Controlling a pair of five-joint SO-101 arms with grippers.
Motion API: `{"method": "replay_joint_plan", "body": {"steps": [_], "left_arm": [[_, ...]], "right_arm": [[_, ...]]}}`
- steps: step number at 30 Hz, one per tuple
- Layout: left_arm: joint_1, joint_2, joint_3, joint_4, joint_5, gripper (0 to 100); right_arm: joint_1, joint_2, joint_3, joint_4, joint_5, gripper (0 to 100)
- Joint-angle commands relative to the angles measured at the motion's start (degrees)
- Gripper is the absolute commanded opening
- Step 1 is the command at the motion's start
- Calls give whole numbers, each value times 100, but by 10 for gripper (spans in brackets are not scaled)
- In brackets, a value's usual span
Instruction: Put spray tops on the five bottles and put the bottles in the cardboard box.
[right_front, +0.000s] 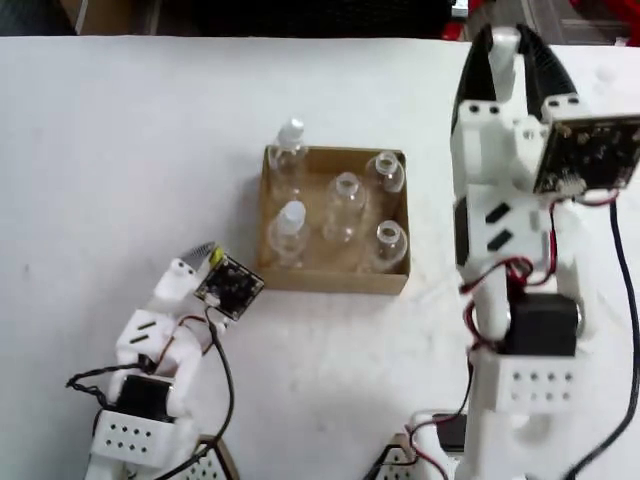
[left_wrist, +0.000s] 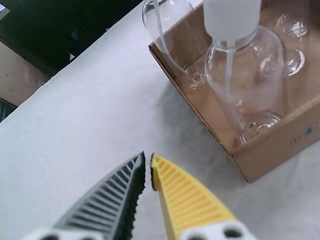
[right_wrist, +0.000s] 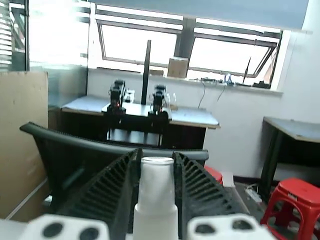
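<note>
Right fingers (right_front: 545, 62) grip a spray top (right_front: 505, 45) at upper right, left fingers (left_wrist: 185, 195) shut empty near the box (right_front: 335, 283) mid-frame; top looks light, rigid plastic, best held squarely by its body.

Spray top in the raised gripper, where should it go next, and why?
Probably lower the right gripper with its spray top onto an open bottle, such as the middle bottle in the cardboard box: three bottles there stand uncapped, while two already wear tops.
</note>
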Motion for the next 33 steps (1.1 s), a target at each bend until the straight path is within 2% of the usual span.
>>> {"method": "replay_joint_plan", "body": {"steps": [1, 3, 9, 15, 20, 33], "left_arm": [[66, 31, -18, -97, -44, 24], [66, 31, -18, -97, -44, 24], [66, 31, -18, -97, -44, 24], [66, 31, -18, -97, -44, 24], [66, 31, -18, -97, -44, 24], [66, 31, -18, -97, -44, 24]], "right_arm": [[-31, 453, -35, -892, -62, 16], [-84, 796, -35, -1349, -132, 16], [-347, 1613, -70, -2281, -1380, 16], [-303, 2387, -79, -3213, -1389, 16], [-549, 2862, -44, -3231, -1415, 16], [-629, 2475, 958, -3231, -1442, 16]]}}
